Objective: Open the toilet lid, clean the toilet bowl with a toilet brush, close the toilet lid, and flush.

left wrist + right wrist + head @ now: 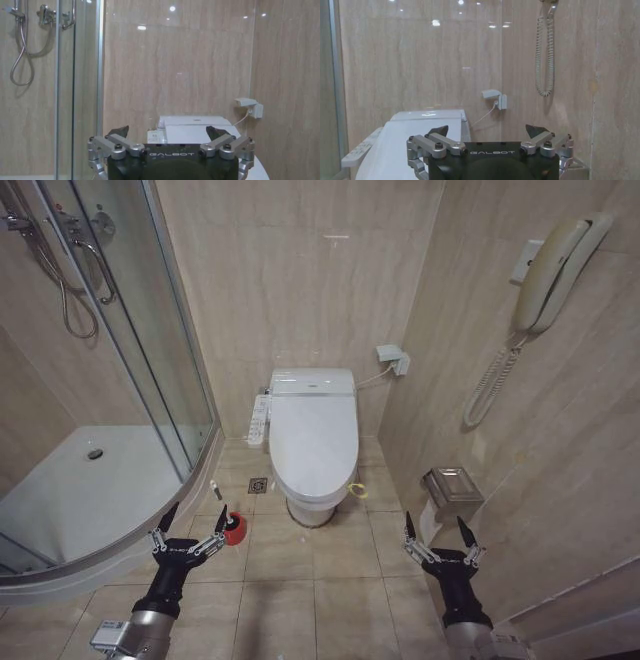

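**Both grippers waited short of the closed toilet**

The toilet lid (313, 442) lay shut over the toilet bowl (308, 505) against the back wall, ahead of and between the two arms. The toilet brush (221, 505) stood in its red holder cup (234, 531) on the floor tiles, just beside the left gripper (191, 518), whose fingers were spread wide and held nothing. The right gripper (438, 533) hovered near the paper dispenser (451, 491), likewise wide open and empty. "GALBOT" was printed on each gripper's body.
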